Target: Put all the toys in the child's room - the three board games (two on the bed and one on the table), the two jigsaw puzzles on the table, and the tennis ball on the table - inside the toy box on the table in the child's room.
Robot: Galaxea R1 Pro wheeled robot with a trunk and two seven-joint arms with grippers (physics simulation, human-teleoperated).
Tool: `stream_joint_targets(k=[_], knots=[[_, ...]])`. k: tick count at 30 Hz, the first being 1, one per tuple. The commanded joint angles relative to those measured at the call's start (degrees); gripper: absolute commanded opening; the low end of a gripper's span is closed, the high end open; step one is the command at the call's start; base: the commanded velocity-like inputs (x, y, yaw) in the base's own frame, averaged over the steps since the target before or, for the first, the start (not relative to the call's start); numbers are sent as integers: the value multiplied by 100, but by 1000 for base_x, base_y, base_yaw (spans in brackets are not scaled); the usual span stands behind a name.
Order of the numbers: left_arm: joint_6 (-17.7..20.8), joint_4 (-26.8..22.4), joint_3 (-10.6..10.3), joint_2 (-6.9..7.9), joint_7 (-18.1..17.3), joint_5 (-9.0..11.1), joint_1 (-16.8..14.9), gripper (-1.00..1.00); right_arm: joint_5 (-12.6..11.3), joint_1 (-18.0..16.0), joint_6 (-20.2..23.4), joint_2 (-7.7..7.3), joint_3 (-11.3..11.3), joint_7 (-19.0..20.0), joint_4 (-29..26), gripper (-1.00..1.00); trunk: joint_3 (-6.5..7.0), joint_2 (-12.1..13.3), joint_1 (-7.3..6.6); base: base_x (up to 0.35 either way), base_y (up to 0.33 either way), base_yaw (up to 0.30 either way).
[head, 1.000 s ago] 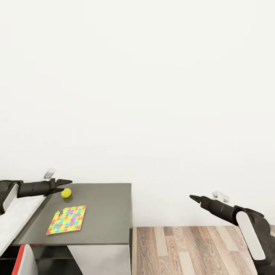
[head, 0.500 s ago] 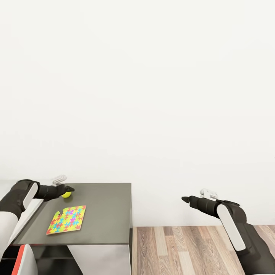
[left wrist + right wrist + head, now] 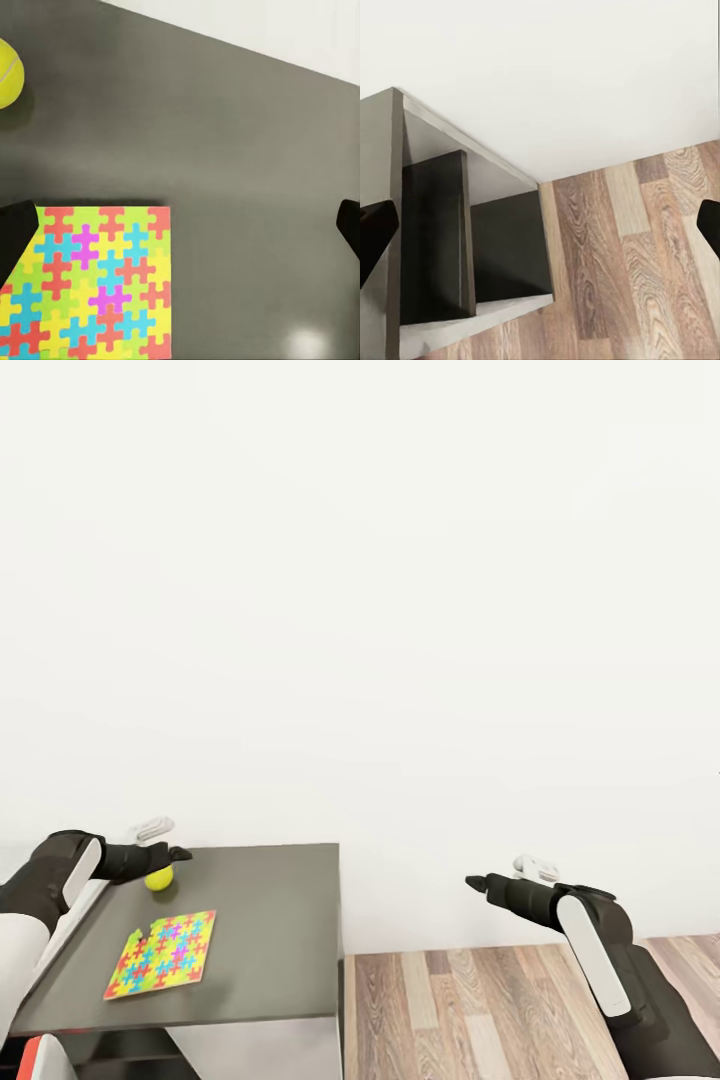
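Note:
A tennis ball (image 3: 158,878) lies at the back of the table's dark grey end section (image 3: 270,920). My left gripper (image 3: 180,853) hovers higher up, in front of it and to its right, fingers pointing right. In the left wrist view the gripper (image 3: 181,229) is open and holds nothing. Both dark fingertips (image 3: 15,234) stand wide apart over the tabletop, with the ball (image 3: 7,73) off to one side. A bright jigsaw puzzle (image 3: 162,954) (image 3: 97,289) lies flat in front of the ball. My right gripper (image 3: 475,882) (image 3: 540,225) hangs open over the floor, right of the table.
A plain white wall rises behind the table. Wood floor (image 3: 480,1010) lies to the right of the table's end. The right wrist view looks down on the table's end with its dark open shelves (image 3: 472,240). The pale grey tabletop (image 3: 70,905) continues at far left.
The camera has shifted a little, so table, ball and puzzle sit lower and further left. My left arm has raised its elbow and stays above the table. The right gripper has drifted left.

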Motion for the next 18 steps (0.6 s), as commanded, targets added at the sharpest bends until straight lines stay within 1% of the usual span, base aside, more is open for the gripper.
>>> stream_joint_targets(k=[1, 5, 12, 18], knots=[[39, -4, 11, -1, 3, 15, -5, 100, -60, -8, 22, 1, 2, -58, -6, 100, -22, -14, 4, 42, 29, -102], [39, -4, 2, -1, 85, 12, -5, 100, -59, -6, 23, 6, 3, -57, -5, 100, -58, -14, 4, 20, 23, -107], [64, -4, 9, -1, 342, 11, -5, 100, -58, -5, 28, 9, 10, -57, -2, 100, -119, -14, 4, -16, 165, -111], [68, -4, 4, -4, 491, 11, -5, 100, -58, -8, 31, 9, 11, -58, 2, 100, -172, -14, 4, -15, 59, -112]])
